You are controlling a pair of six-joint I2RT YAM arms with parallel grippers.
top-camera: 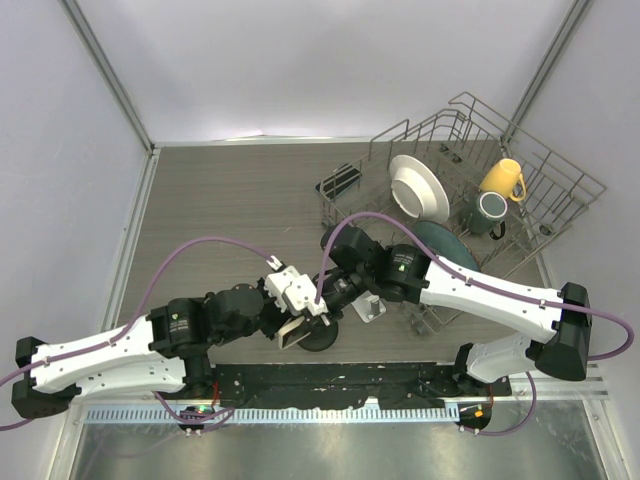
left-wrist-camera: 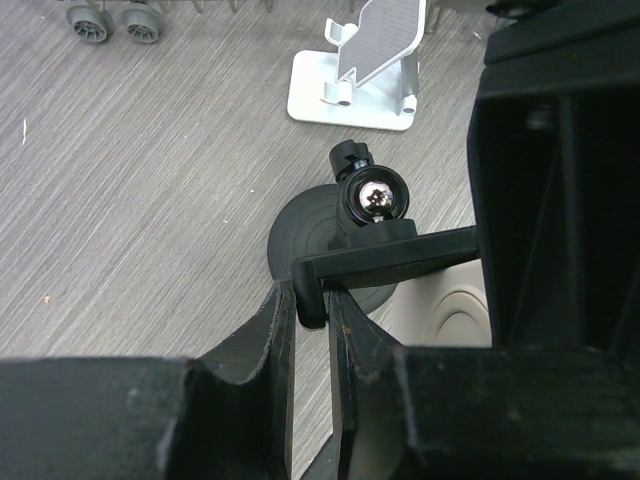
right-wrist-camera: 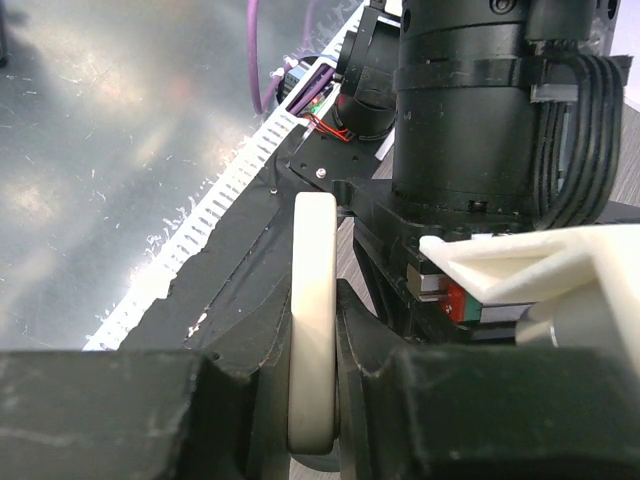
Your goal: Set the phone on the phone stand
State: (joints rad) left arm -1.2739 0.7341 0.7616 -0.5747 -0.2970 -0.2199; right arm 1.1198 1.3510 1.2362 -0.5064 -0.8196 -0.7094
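Note:
The phone (right-wrist-camera: pixel 313 320) has a cream case and stands on edge between my right gripper's (right-wrist-camera: pixel 325 400) fingers, which are shut on it. Part of it also shows in the left wrist view (left-wrist-camera: pixel 450 315), under the clamp arm. The black phone stand has a round base (left-wrist-camera: pixel 300 235), a shiny ball joint (left-wrist-camera: pixel 375 197) and a clamp arm (left-wrist-camera: pixel 400 255). My left gripper (left-wrist-camera: pixel 312 305) is shut on the end of that clamp arm. In the top view both grippers, left (top-camera: pixel 303 322) and right (top-camera: pixel 338 303), meet over the black base (top-camera: pixel 318 341) near the front edge.
A silver phone stand (left-wrist-camera: pixel 360 70) sits just behind the black one, also in the top view (top-camera: pixel 368 307). A wire dish rack (top-camera: pixel 560 200) with plates, a yellow mug (top-camera: pixel 500 178) and a green mug (top-camera: pixel 487 212) fills the back right. A dark flat object (top-camera: pixel 338 180) leans by the rack.

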